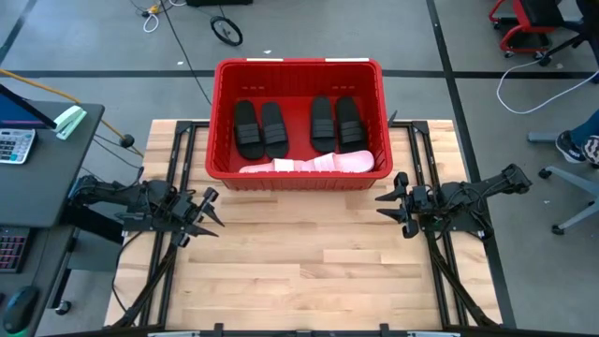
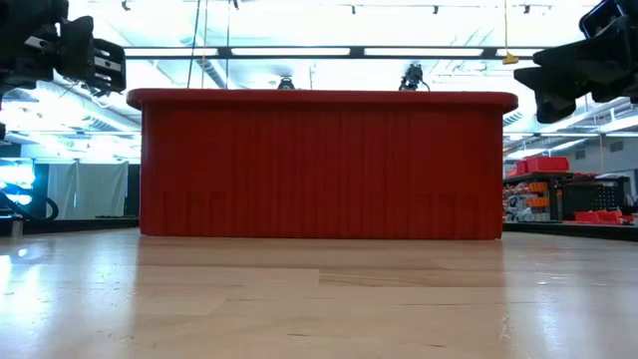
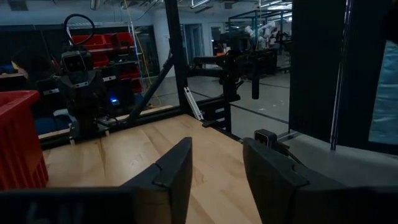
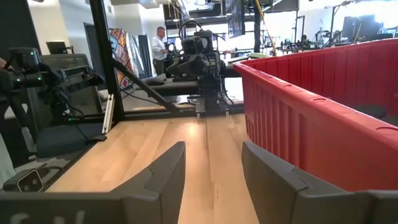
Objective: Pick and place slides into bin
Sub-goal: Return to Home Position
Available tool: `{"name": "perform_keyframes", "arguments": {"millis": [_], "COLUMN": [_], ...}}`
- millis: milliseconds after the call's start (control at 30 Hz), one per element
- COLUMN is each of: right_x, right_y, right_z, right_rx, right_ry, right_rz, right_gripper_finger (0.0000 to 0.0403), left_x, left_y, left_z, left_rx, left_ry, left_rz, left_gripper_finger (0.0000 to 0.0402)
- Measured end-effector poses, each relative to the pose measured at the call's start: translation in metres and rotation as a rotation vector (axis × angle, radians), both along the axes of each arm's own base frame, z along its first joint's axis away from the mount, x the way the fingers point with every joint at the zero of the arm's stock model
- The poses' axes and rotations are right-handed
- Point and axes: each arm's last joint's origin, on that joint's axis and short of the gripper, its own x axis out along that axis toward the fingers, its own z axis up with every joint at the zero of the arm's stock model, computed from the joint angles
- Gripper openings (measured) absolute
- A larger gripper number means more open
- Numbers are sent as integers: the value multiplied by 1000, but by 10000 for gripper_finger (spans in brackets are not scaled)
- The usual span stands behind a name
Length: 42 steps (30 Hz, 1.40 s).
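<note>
Two grippers hang over the bare wood of the table (image 1: 299, 281), on my side of the bin, and both hold nothing. The left gripper (image 1: 211, 212) is near the left edge of the table, with its tips turned toward the middle. In the left wrist view its fingers (image 3: 174, 171) stand well apart and I see only wood planks between them. The right gripper (image 1: 388, 204) is opposite to it, near the right edge, also turned inward. Its fingers (image 4: 165, 177) are spread in the same way, with only wood in the gap.

Behind them the bin (image 1: 298, 65) stands on the far half of the table, centred between the two arms, with one long side facing me. Each gripper is near one of its near corners but does not touch it. All six slides are inside. The two pink slides (image 1: 318, 164) lie in a row along the near wall, touching each other. Further back, the four black slides (image 1: 260, 129) lie flat in two pairs, left and right, with a small gap between the pairs. From table height I see only the ribbed red wall, and the slides are hidden.

Beyond the table, a small wheel (image 1: 226, 31) lies on the grey floor. In the right wrist view a person (image 4: 160, 43) stands far in the room.
</note>
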Motion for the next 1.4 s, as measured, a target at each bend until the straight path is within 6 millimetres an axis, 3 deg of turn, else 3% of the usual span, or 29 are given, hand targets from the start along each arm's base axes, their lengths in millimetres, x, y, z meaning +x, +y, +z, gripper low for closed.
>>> {"name": "perform_keyframes", "arguments": {"millis": [1400], "right_x": [0], "right_y": [0], "right_z": [0], "right_rx": [0], "right_ry": [1], "right_rz": [0], "right_gripper_finger": [164], "left_x": [0], "left_y": [0], "left_z": [0], "left_rx": [1], "left_ry": [1], "left_rz": [0], "left_gripper_finger": [143]}}
